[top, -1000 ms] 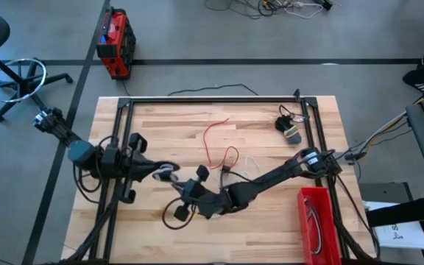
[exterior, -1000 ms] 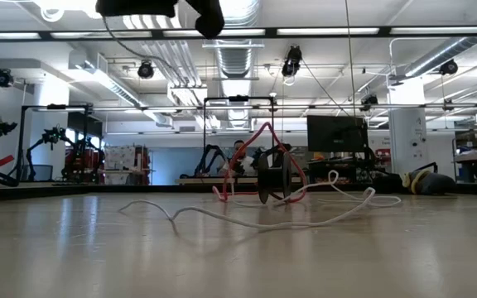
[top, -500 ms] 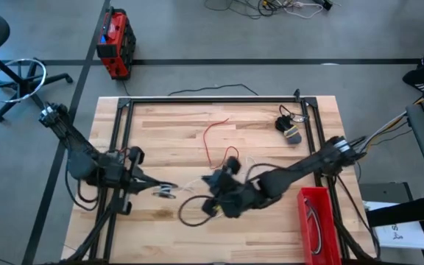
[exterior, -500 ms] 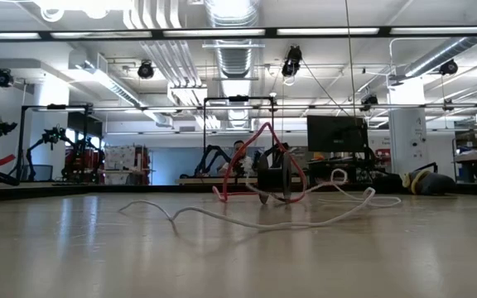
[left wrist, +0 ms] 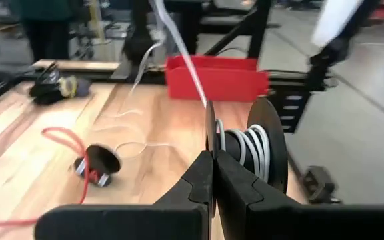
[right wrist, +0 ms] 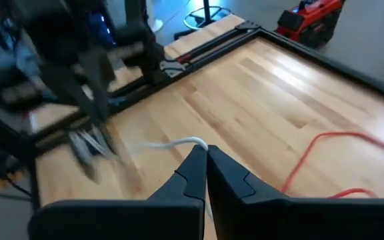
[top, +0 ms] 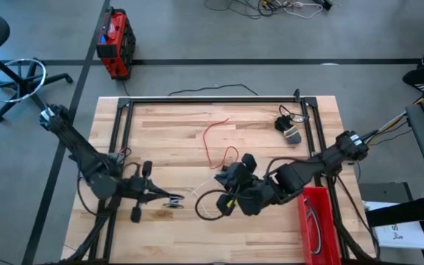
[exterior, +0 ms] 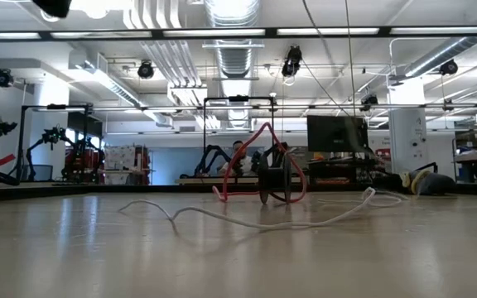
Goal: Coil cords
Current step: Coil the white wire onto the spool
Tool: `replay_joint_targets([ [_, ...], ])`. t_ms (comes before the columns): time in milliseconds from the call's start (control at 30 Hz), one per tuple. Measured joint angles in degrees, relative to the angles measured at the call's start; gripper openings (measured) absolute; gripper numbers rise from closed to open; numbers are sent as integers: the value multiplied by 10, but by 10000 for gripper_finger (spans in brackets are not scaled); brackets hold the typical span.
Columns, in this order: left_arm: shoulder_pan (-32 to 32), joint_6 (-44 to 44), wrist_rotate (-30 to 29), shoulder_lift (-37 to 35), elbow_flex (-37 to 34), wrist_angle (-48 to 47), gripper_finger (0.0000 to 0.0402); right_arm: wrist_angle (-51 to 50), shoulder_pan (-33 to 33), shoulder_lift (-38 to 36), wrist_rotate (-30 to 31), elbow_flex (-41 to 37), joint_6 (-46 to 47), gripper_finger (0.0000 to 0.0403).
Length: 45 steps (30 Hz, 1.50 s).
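My left gripper (top: 172,200) is near the table's front left and is shut on a small black spool (left wrist: 265,143) with the white cord (left wrist: 249,147) wound on it. The white cord runs from there to my right gripper (top: 225,203), which is shut on it at mid-table. In the low view a slack stretch of white cord (exterior: 247,220) lies on the table. The red cord (top: 213,141) lies in loose loops beyond the grippers, with a small dark spool (left wrist: 99,162) at one end. A loose black cord shows just beyond the table's far edge. My left gripper (left wrist: 210,157) pinches the rim of the spool's near flange (left wrist: 210,123) between its two fingers. The spool stands on edge ahead of the fingers. Whether it rests on the table, I cannot tell. My right gripper (right wrist: 202,157) pinches the white cord (right wrist: 191,142) between its fingertips. The cord bends out beyond the tips toward the left arm, and the fingers slant down at the table.
A red bin (top: 316,219) stands at the table's near right corner. A dark bundle (top: 289,126) lies at the far right. A black frame rail (top: 212,100) runs along the table's far edge. A red case (top: 114,43) sits on the floor beyond.
My left gripper has gone toward the table's near edge with the spool. My right gripper has drawn back toward the table's right edge with the white cord. In the low view a raised loop of white cord has dropped from sight.
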Motion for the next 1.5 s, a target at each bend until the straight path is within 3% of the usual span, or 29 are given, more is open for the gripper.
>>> replay_joint_targets([
  [167,39,-40,-12,71,-9,34,0,29,-2,19,2,0,54,0],
  [433,139,-156,-15,204,24,37,0,84,-5,57,4,0,65,0],
  [733,192,-207,-23,300,66,101,0,90,-5,80,38,0,65,0],
  [933,223,-211,-23,303,67,157,0,90,-3,110,22,0,70,0],
  [1167,230,-210,-48,250,56,169,0,57,5,119,-2,0,93,0],
  [1500,229,-165,-16,218,39,341,0,49,6,120,-7,-11,100,0],
])
